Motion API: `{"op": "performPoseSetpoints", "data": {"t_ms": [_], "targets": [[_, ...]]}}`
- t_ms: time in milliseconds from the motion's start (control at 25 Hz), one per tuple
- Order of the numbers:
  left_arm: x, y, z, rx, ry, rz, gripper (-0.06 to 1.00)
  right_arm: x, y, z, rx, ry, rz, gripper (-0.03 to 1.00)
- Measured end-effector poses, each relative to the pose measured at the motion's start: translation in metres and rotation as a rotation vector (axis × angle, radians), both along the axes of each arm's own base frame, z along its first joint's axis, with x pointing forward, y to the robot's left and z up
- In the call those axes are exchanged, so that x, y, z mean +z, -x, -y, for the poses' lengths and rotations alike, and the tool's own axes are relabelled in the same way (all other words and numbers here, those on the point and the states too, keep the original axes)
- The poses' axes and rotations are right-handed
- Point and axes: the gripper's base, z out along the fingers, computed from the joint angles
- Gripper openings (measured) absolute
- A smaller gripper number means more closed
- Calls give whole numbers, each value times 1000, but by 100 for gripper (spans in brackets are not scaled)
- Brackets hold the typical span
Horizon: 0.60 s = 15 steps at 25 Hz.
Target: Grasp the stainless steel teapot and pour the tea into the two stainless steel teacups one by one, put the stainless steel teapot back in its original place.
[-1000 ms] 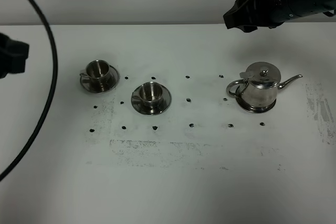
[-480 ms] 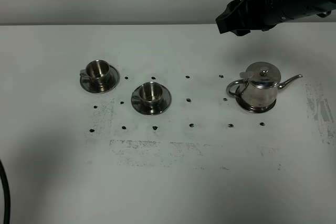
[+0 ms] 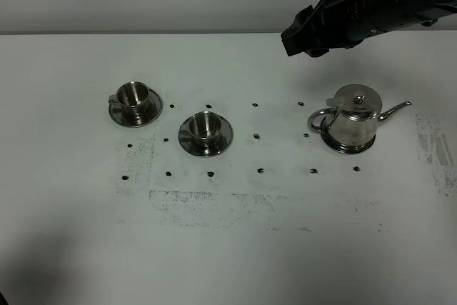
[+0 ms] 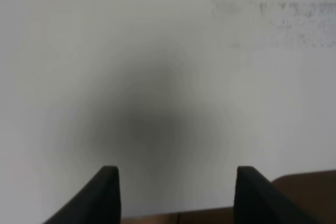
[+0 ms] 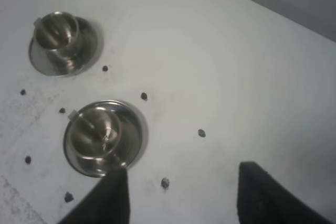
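The stainless steel teapot [image 3: 353,119] stands on its flat steel plate [image 3: 348,149] at the right of the table, with its spout pointing right. The tea is hidden inside it. Two steel teacups on saucers stand at the left, one far left [image 3: 134,98] and one nearer the middle [image 3: 206,127]. Both show in the right wrist view, the far one [image 5: 56,36] and the nearer one [image 5: 96,132], and no dark liquid shows in them. My right gripper [image 3: 298,36] hangs open and empty, high behind and left of the teapot [image 5: 181,174]. My left gripper [image 4: 176,174] is open over bare table.
Small black dots mark the white table [image 3: 235,248] in rows around the cups and the teapot. A scuffed grey patch [image 3: 214,205] lies in front of them. The table's near edge [image 4: 294,182] shows in the left wrist view.
My right arm has moved left, away from above the teapot. The left arm and its cable have gone out of the high view. The teapot and cups have not moved.
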Motion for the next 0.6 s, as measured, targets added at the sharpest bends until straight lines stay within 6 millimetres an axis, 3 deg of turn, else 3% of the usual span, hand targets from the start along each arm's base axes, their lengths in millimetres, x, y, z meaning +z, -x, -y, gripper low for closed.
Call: {"op": "performPoseSetpoints", "data": {"t_ms": [600], "targets": [[-7,3,-1,15,-5,-32,47,-10,-3,-4,17,28,-20,45]]}}
